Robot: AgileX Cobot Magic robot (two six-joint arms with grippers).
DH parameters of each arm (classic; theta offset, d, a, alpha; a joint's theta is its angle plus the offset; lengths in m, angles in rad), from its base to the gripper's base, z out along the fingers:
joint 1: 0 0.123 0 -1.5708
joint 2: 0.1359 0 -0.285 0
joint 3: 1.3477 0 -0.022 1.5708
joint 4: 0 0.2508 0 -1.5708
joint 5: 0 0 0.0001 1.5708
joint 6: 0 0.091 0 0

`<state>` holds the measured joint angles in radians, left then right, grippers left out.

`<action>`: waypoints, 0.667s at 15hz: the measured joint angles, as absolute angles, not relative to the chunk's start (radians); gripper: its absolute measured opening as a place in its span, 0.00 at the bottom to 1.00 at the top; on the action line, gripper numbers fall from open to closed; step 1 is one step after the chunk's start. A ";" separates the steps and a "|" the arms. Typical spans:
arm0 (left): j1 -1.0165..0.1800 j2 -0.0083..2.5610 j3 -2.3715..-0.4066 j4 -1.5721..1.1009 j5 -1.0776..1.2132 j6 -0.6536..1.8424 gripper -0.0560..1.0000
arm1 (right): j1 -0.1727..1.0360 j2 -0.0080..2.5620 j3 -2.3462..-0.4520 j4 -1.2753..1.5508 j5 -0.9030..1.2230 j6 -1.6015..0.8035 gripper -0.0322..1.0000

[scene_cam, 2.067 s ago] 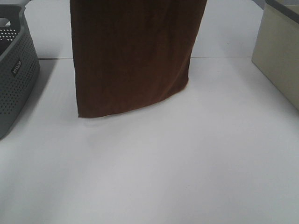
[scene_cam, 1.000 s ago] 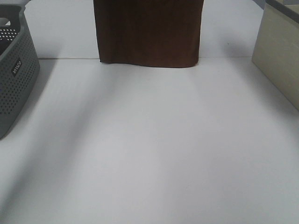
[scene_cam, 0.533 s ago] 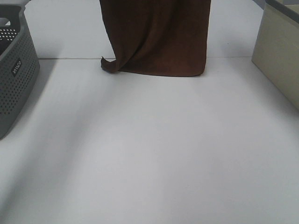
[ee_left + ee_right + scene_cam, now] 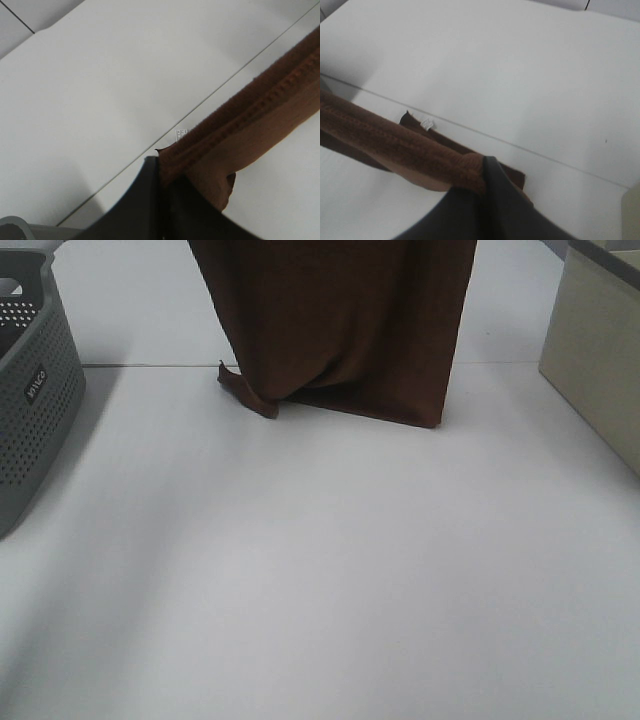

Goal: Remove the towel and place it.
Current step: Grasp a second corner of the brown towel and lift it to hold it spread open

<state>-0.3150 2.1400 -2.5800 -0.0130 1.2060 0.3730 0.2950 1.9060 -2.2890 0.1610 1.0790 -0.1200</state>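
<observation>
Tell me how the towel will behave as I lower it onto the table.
Probably floppy: the towel hangs in soft folds, and its lower corner crumples where it meets the table. It will likely bunch rather than lie flat unless dragged. The terry looks grippy, so slipping seems unlikely.

A brown towel (image 4: 340, 320) is hung down from the top edge. Its bottom left corner is folded onto the white table (image 4: 330, 580). 1 grey basket (image 4: 30, 390) is seen far left, 1 beige box (image 4: 600, 360) far right.
</observation>
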 joint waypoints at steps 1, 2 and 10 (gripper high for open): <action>-0.315 2.118 -2.544 -0.013 1.208 0.352 0.05 | 0.295 1.904 -2.289 0.166 1.127 -0.120 0.04; -0.315 2.090 -2.481 -0.016 1.208 0.338 0.05 | 0.296 1.904 -2.289 0.170 1.173 -0.120 0.04; -0.323 1.665 -1.844 -0.065 1.189 0.388 0.05 | 0.303 1.788 -2.054 0.259 1.218 -0.119 0.04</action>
